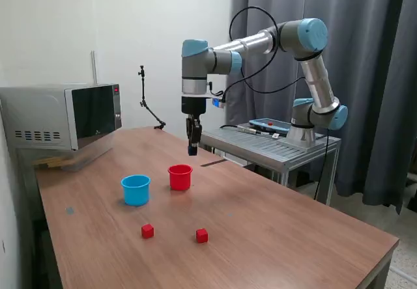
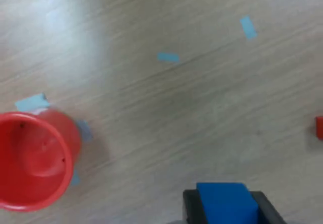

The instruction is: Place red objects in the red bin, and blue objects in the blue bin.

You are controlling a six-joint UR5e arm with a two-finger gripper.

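- Counter (image 1: 273,230): wood-grain brown top. Small pale blue tape marks (image 2: 168,57) stick to it, some around the base of the red cup.
- Room: white wall, dark grey curtain (image 1: 371,55) behind my arm, a silver microwave (image 1: 62,116) on the counter's far corner, and a metal stand (image 1: 273,147) under my base. No writing I can read anywhere.
- My end effector (image 1: 193,147): hangs above the counter, nearer the camera than the red cup (image 1: 180,177), clamped on a dark blue cube (image 2: 226,202) held between both fingers (image 2: 191,206).
- Red cup: upright on the counter; its inside looks bare in the wrist view.
- Light blue cup (image 1: 135,189): upright just beside the red cup, on the exterior view's left.
- Two red cubes (image 1: 148,231) (image 1: 202,235): on the counter, nearer the camera than the red cup, apart from each other.
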